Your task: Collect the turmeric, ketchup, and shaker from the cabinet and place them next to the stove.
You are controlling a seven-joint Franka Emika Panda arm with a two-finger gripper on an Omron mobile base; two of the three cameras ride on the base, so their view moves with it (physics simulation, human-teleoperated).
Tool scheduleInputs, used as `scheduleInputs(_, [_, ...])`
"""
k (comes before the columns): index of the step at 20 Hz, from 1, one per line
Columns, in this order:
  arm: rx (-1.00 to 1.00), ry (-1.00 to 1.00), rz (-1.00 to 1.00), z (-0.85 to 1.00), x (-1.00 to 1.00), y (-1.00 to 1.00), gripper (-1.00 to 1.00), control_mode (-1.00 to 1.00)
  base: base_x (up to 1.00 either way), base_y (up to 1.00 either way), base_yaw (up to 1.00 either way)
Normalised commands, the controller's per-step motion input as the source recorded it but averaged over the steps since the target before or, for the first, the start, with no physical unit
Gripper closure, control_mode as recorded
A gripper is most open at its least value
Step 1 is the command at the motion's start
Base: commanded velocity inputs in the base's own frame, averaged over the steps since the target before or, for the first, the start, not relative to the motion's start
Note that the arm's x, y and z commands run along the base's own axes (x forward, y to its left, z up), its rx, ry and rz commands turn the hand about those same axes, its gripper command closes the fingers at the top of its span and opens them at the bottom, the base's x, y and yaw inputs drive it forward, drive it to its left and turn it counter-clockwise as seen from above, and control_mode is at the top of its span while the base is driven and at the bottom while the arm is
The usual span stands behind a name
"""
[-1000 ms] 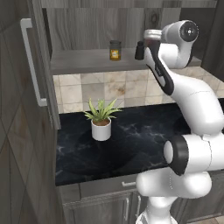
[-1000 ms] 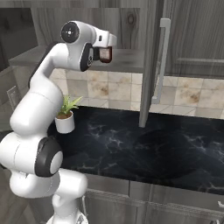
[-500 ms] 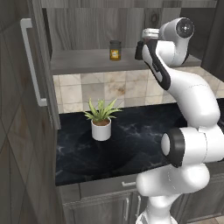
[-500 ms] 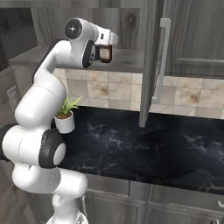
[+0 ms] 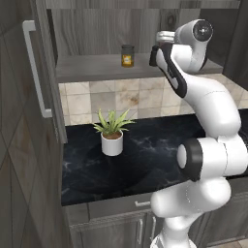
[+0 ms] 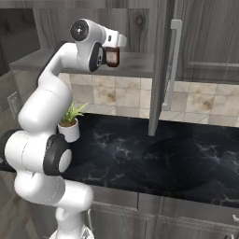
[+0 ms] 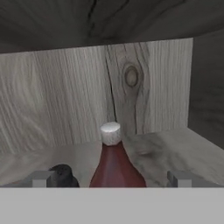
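The cabinet stands open, and on its grey shelf (image 5: 87, 65) is the turmeric (image 5: 127, 55), a short jar with orange contents, left of my hand. In the hand view the red-brown ketchup (image 7: 116, 168) with its pale cap stands upright right in front. My gripper (image 7: 109, 179) is open, one fingertip on each side of the bottle, not touching it. The dark shaker (image 7: 63, 176) sits just left of the bottle. From the right, the ketchup (image 6: 112, 57) shows at the hand's tip. The stove is out of view.
A potted plant (image 5: 112, 136) stands on the black counter (image 5: 145, 164) below the shelf. The left cabinet door, with its bar handle (image 5: 36, 68), hangs open. The right door (image 6: 161, 70) juts out over the counter.
The hand has eased a little further into the cabinet towards the ketchup, and the upper arm has swung with it. The jaws stay open, and the jars have not moved.
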Motion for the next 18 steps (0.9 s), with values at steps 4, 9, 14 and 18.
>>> scheduleInputs(4, [0.00,0.00,0.00,0.00,0.22,0.00,-1.00,-1.00,0.00,0.00,0.00])
scheduleInputs(9, [0.00,0.00,0.00,0.00,0.16,0.00,-1.00,-1.00,0.00,0.00,0.00])
scheduleInputs(14, [0.00,0.00,0.00,-0.02,0.12,-0.02,-1.00,-1.00,0.00,0.00,0.00])
scheduleInputs(18, [0.00,0.00,0.00,-0.04,0.12,-0.02,-1.00,-1.00,0.00,0.00,0.00])
